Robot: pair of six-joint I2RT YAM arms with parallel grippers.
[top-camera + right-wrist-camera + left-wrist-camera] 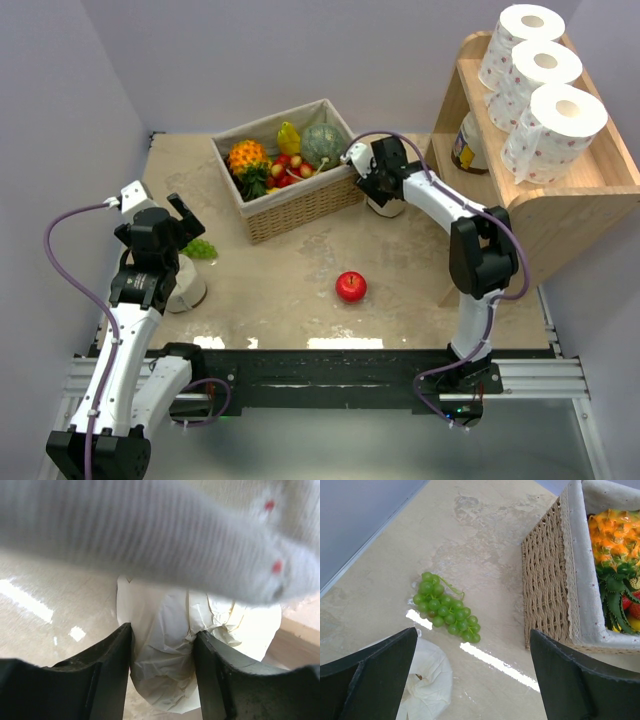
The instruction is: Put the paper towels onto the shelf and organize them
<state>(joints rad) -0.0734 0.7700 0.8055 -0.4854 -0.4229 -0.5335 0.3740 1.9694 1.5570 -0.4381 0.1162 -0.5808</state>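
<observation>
The light-wood shelf [575, 190] stands at the right, with three pink-dotted paper towel rolls [540, 75] in a row on its top tier. My right gripper [383, 200] is between the basket and the shelf's left side. In the right wrist view its fingers [112, 675] close on one side wall of a plain cream roll [167, 650] that stands on the table. My left gripper [170, 222] is wide open and empty, just above and beyond a second cream roll [186, 287], which also shows in the left wrist view [427, 680] at the lower left.
A wicker fruit basket [300, 205] sits at the middle back, and it also shows in the left wrist view [547, 580]. Green grapes [445, 610] lie near the left roll. A red apple [350, 286] lies mid-table. A labelled jar [465, 145] stands on the shelf's lower tier. A blurred white dotted band [150, 535] crosses the right wrist view.
</observation>
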